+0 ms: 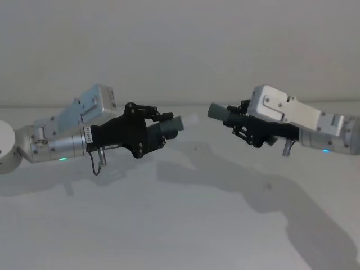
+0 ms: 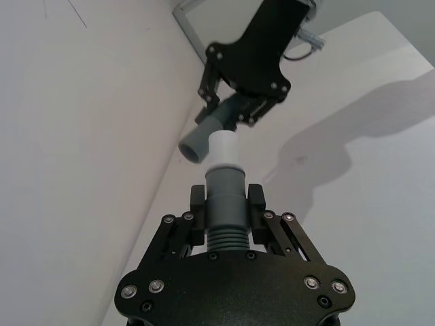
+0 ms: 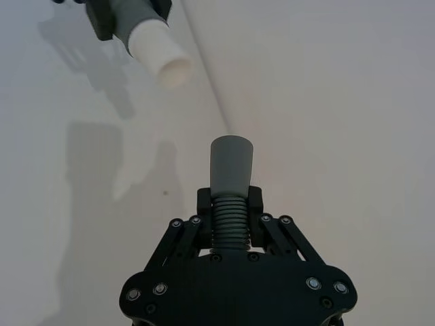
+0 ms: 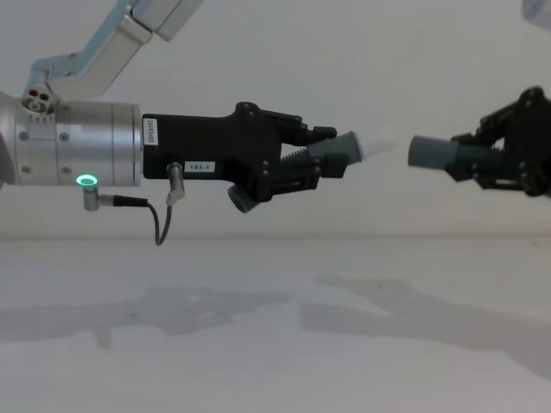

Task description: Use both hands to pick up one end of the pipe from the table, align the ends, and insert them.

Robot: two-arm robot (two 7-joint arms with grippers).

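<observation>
Mid-frame above the table (image 4: pixel 275 344), my left gripper (image 4: pixel 325 155) clamps the white-tipped piece (image 4: pixel 349 146) and, at right, my right gripper (image 4: pixel 469 157) clamps the grey piece (image 4: pixel 429 152): two pieces, ends facing, apart.

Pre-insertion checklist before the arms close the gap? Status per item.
1. Left tool shut on white-tipped piece: ok.
2. Right tool shut on grey piece: ok.
3. Both pieces lifted off the table: ok.
4. White tip and grey mouth facing each other, with a gap between: ok.
5. Axes in line: not ok. The left wrist view shows the mouth offset to one side of the tip, and the chest view shows the tip tilted slightly up.
6. Mouth unblocked: cannot tell.
</observation>
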